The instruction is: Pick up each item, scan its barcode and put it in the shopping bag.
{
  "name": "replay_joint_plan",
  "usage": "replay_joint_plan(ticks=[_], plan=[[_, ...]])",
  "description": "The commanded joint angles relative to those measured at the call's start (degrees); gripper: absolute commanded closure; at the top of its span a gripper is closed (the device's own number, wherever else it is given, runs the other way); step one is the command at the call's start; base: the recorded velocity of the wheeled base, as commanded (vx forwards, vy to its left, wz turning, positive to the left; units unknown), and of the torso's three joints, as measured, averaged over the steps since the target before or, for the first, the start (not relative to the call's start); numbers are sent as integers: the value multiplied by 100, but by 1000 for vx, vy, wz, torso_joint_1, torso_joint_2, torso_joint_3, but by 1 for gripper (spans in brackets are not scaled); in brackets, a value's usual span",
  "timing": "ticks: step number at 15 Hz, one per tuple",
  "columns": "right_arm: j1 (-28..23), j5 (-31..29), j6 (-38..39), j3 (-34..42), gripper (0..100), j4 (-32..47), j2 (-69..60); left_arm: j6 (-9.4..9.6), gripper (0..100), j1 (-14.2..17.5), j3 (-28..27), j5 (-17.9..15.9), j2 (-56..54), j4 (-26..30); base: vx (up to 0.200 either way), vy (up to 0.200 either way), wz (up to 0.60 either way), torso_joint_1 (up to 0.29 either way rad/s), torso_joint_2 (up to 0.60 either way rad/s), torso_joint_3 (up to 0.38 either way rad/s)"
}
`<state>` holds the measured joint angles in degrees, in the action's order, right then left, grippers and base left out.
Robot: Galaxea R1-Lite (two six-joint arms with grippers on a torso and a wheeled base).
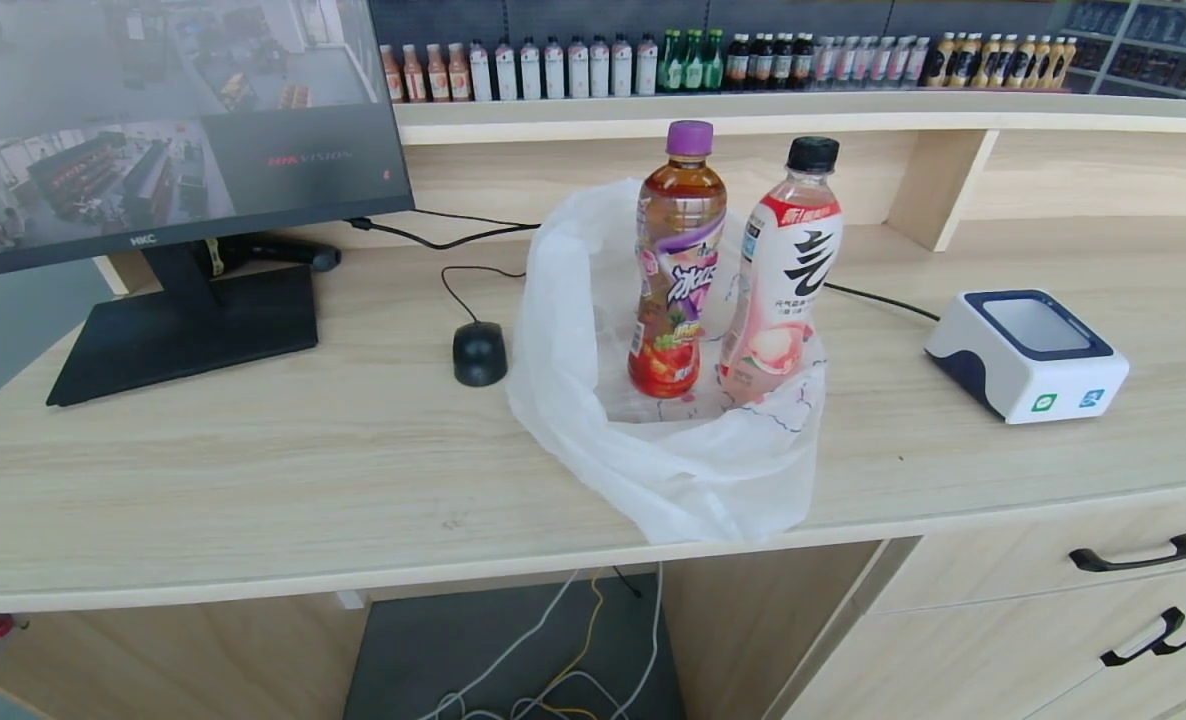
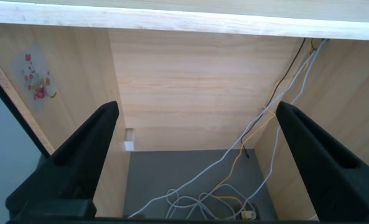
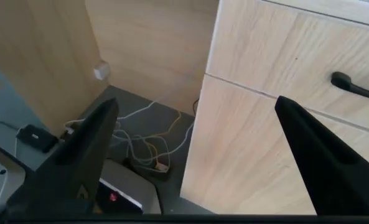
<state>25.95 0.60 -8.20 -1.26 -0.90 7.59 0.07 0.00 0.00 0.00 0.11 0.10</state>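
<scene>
Seemingly at task's end: tea bottle [image 1: 679, 260] and pink bottle [image 1: 783, 270] stand upright in the shopping bag [image 1: 573, 400], near the scanner [image 1: 1025, 355]. Left gripper [image 2: 198, 109] and right gripper [image 3: 196, 102] hang open and empty below the counter [image 1: 253, 470]; likely nothing left to lift.

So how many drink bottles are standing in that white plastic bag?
2. The purple-capped amber bottle stands upright in the white plastic bag; the black-capped pink bottle stands beside it, nearer the white scanner box. Folds might hide more.
</scene>
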Motion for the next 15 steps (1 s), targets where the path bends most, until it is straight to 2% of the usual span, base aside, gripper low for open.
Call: replay_joint_plan(ticks=[1, 2, 5, 7, 8, 12, 14, 15], plan=[[-486, 28, 29, -24, 0, 178, 172, 1, 0, 0, 0, 0, -2, -1, 0, 0, 0, 0, 0, 0], [-741, 11, 29, -24, 0, 178, 181, 1, 0, 0, 0, 0, -2, -1, 0, 0, 0, 0, 0, 0], [-2244, 37, 38, -24, 0, 169, -188, 1, 0, 0, 0, 0, -2, -1, 0, 0, 0, 0, 0, 0], [-2358, 169, 91, 3, 0, 117, -373, 1, 0, 0, 0, 0, -2, -1, 0, 0, 0, 0, 0, 0], [-2358, 538, 73, 20, 0, 55, -373, 1, 0, 0, 0, 0, -2, -1, 0, 0, 0, 0, 0, 0], [-2595, -16, 478, 126, 0, 90, -751, 1, 0, 0, 0, 0, -2, -1, 0, 0, 0, 0, 0, 0], [-2569, -33, 662, 126, 0, 81, -698, -7, 0, 0, 0, 0, -2, -1, 0, 0, 0, 0, 0, 0], [-2569, -33, 662, 126, 0, 81, -716, -7, 0, 0, 0, 0, -2, -1, -200, 0, 0, 7, 2, 7]])
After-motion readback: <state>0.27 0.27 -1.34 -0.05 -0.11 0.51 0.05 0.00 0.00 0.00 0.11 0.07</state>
